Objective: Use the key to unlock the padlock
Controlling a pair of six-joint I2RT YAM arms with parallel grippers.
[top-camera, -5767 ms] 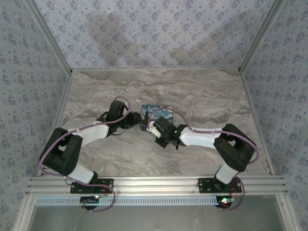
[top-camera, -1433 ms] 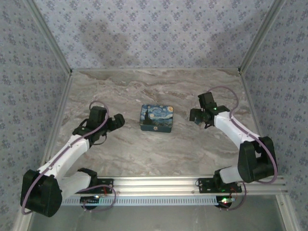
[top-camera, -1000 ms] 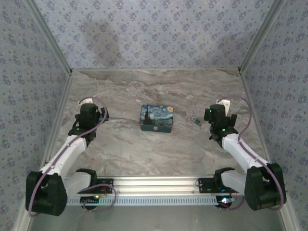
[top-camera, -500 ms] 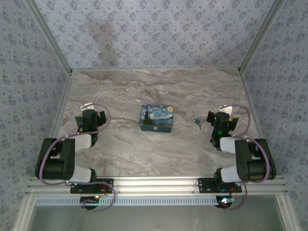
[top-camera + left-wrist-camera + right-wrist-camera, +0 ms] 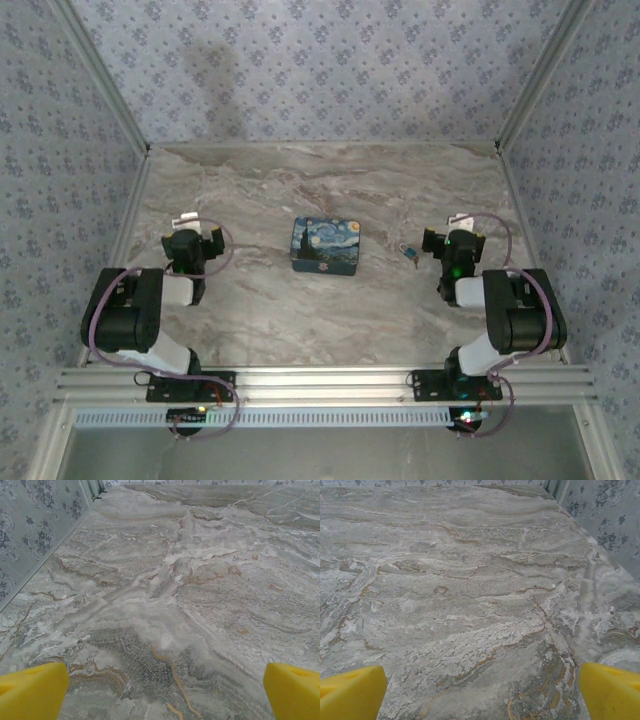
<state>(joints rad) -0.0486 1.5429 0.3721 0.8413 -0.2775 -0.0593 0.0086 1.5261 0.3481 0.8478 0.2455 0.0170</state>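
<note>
The tiny blue padlock (image 5: 409,251) with its thin silvery shackle lies on the marble table, between the painted box and my right gripper (image 5: 455,233). I cannot make out a key apart from it at this size. My left gripper (image 5: 193,232) sits far to the left, its arm folded back. In the left wrist view my left gripper (image 5: 164,696) is open, its yellow fingertips (image 5: 32,690) wide apart over bare marble. In the right wrist view my right gripper (image 5: 481,695) is open too, with nothing between its yellow fingertips (image 5: 612,690).
The blue-and-yellow swirly-painted box (image 5: 325,246) stands mid-table between the arms. Patterned walls with metal corner posts enclose the table (image 5: 330,185) on three sides. A wall runs close to the left gripper's left side (image 5: 30,535) and another to the right gripper's right side (image 5: 610,515).
Both arms have drawn away from the box and folded back to the table's sides. The padlock now lies uncovered to the right of the box.
</note>
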